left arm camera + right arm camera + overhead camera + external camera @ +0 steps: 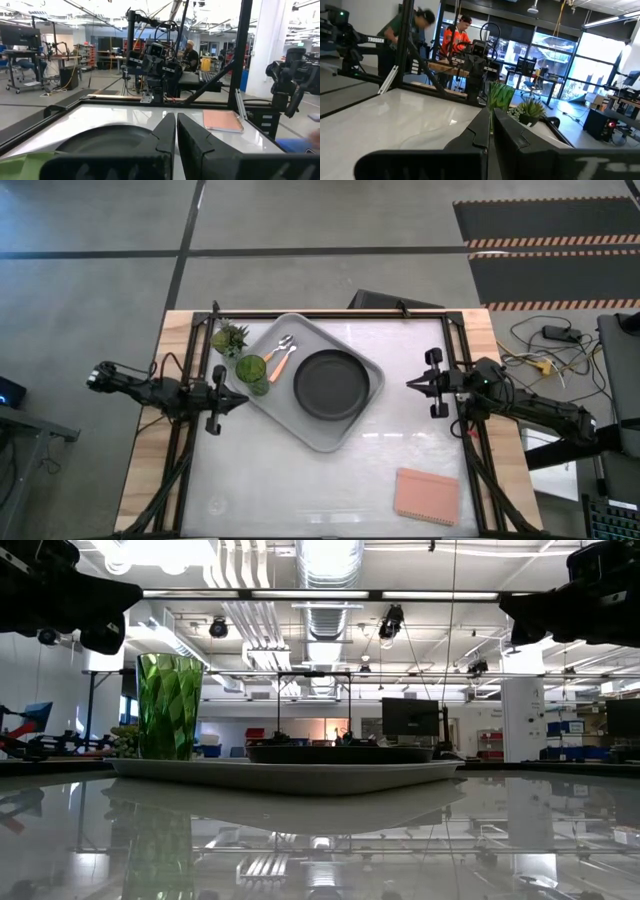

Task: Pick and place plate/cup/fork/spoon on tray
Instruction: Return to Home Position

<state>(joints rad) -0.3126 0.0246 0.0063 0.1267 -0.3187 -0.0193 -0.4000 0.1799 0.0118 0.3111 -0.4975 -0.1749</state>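
The light grey tray (pixel 318 380) lies turned at the table's far left. On it rest the black plate (pixel 331 384), the green cup (pixel 252 370) standing upright at its left corner, the orange-handled fork (pixel 281 364) and the silver spoon (pixel 279 350). The cup also shows in the low view (pixel 169 706), with the plate (pixel 340 753) on the tray (pixel 280 773). My left gripper (pixel 243 399) is shut and empty, just left of the tray near the cup. My right gripper (pixel 410 384) is shut and empty, right of the tray.
A small spiky potted plant (pixel 229 337) stands beside the tray's far left edge. A pink rectangular pad (pixel 427 495) lies near the table's front right. A black frame runs round the table. People show in the room beyond, in the right wrist view (pixel 457 35).
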